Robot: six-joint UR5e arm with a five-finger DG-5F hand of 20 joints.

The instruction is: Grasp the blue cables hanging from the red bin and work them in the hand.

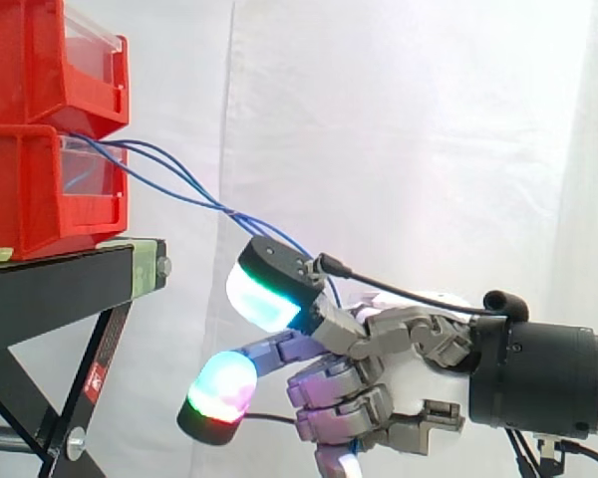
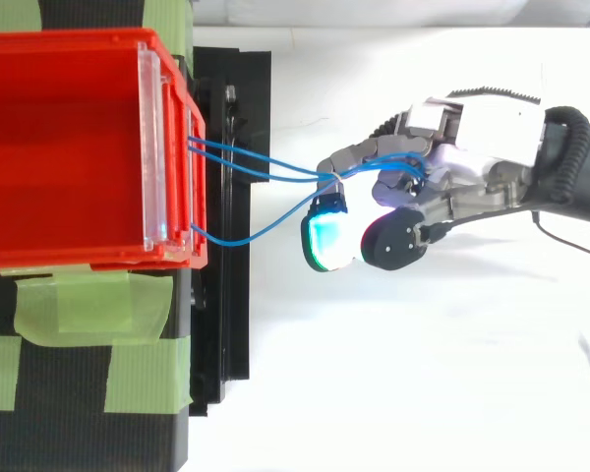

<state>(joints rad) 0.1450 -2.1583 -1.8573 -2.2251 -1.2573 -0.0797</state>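
White curtain (image 1: 409,129) behind a black stand (image 1: 50,289) patched with green tape (image 2: 88,305).

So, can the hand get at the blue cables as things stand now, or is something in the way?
Probably yes: the hand seems to be on them already. The blue cables run free from the red bin into its curled fingers, and nothing lies between.

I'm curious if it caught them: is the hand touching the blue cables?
Touching. Top view: the blue cables run between the hand's curled fingers.
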